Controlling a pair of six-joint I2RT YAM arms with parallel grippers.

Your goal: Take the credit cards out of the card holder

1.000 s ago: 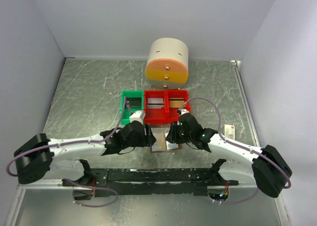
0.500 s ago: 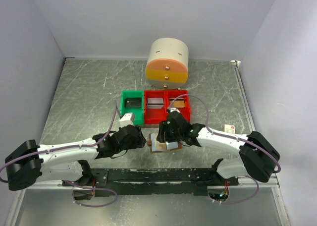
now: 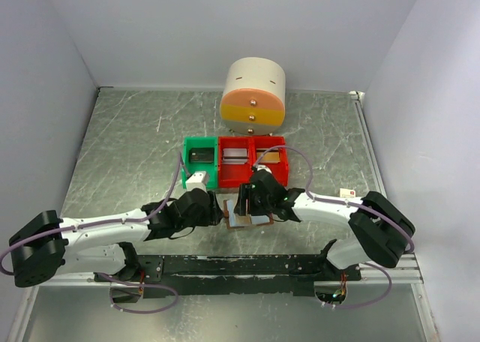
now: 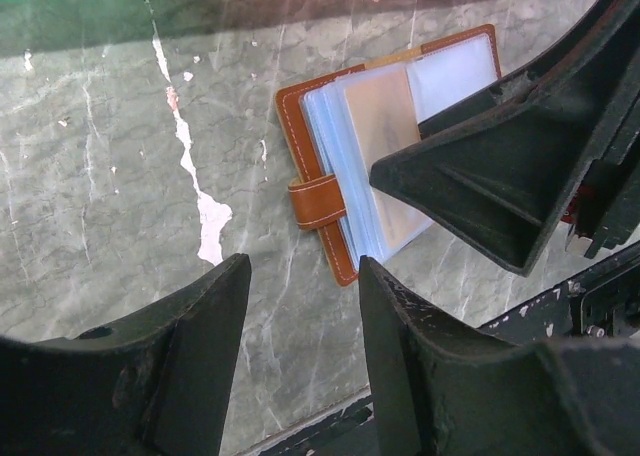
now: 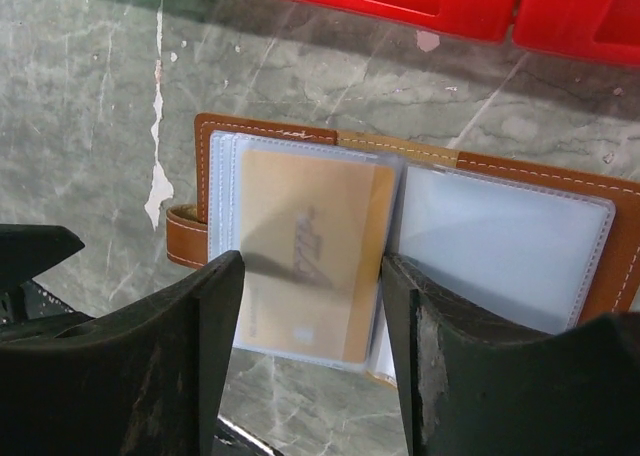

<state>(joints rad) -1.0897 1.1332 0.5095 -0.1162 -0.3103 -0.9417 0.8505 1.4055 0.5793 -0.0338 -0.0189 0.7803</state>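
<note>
Currently the card holder [image 3: 252, 221] [image 5: 500, 238] lies open and flat on the scratched metal table [image 3: 127, 154], at the near middle, between the two arms. Its far edge sits just short of the red bins [image 3: 251, 141]. A green bin [image 3: 201, 141] adjoins these on the left.

Contents of holder: one tan card [image 5: 310, 226] [image 4: 385, 126] sits inside a clear sleeve on the left half. The right half shows a pale blue-grey sleeve; no card can be made out in it. The brown clasp tab [image 5: 185, 234] [image 4: 315, 201] projects from the left edge, toward the left arm.

Right gripper [image 3: 243, 207] [image 5: 310, 266]: positioned directly over the holder, fingers apart, one on each side of the tan card's sleeve. No grip on the card is evident. In the left wrist view one finger tip rests on or just above the sleeve; which cannot be told.

Left gripper [image 3: 220, 212] [image 4: 303, 266]: low to the table just left of the holder, fingers apart, only bare table and the holder's near corner between them.

Obstructions: from above, both grippers cover much of the holder. In the left wrist view the right gripper hides the holder's right half.

Surroundings: a round cream cabinet [image 3: 253, 94] with an orange and yellow front stands behind the bins. A small cream box [image 3: 346, 196] with a red mark lies well to the right. Flat items lie in the bins; they are too small to identify.
</note>
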